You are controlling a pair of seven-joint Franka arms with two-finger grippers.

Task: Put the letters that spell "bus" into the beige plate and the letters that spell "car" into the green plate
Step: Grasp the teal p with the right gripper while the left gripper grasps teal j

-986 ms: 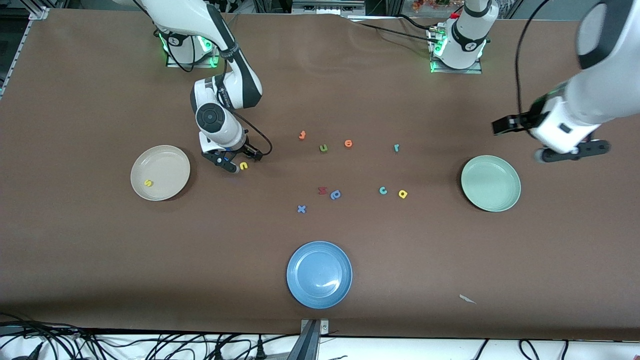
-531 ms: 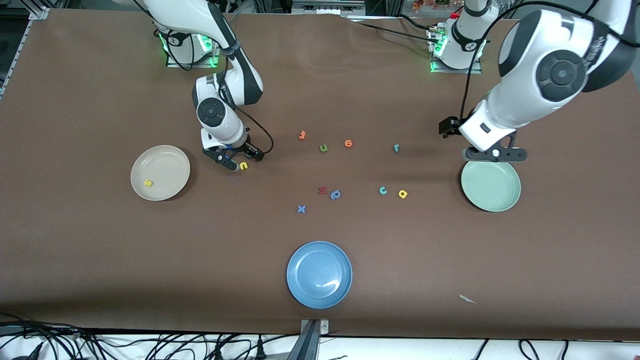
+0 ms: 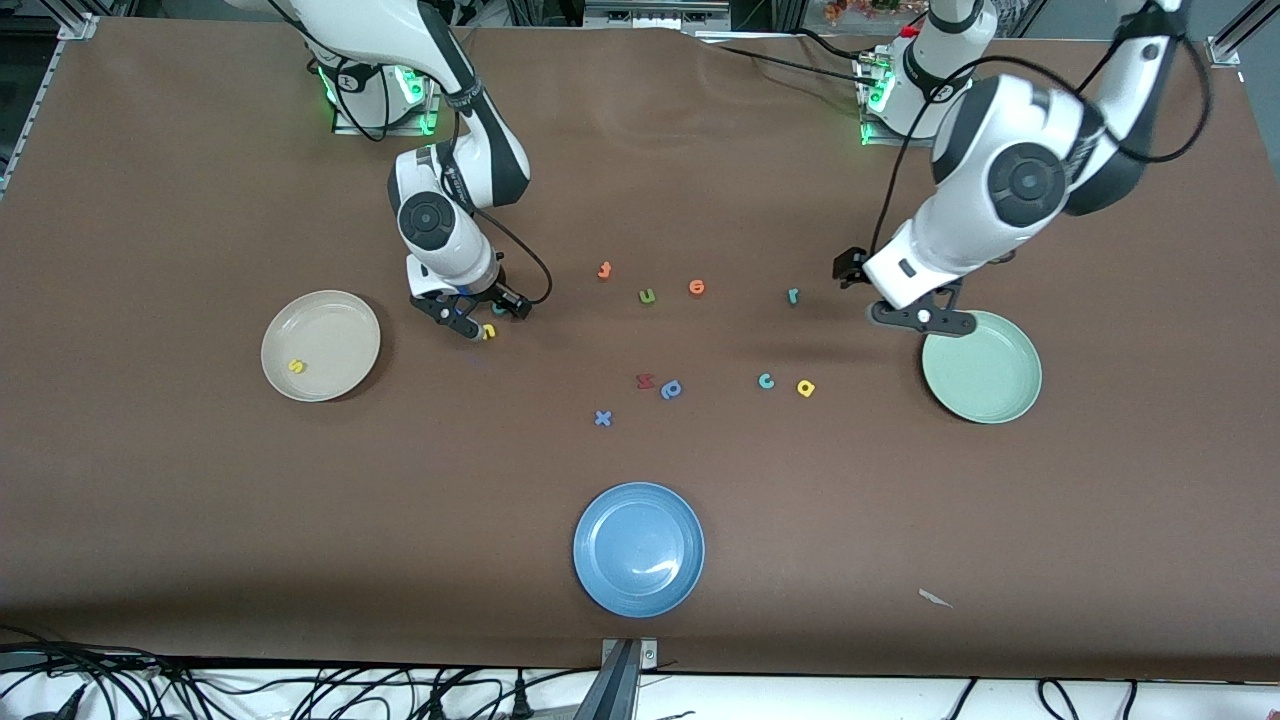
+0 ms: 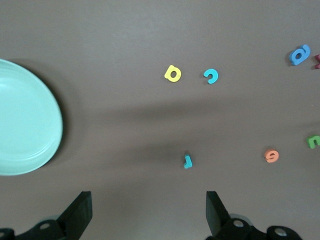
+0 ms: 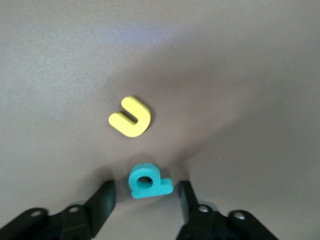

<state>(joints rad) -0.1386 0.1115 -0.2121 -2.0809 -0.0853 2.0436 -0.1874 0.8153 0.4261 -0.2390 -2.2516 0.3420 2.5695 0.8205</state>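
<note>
From the front, my left arm had swung in from the bench end, its pincer now over the green plate's ten o'clock rim. The right pincer sat low at the teal b, with the yellow u at its six o'clock and the yellow s already in the beige plate. In the left wrist view the pincer was spread wide, the teal r just ahead. In the right wrist view the pincer had drawn in around the b without quite touching it. The b's long axis ran finger to finger, so I judged the grasp imminent.
</note>
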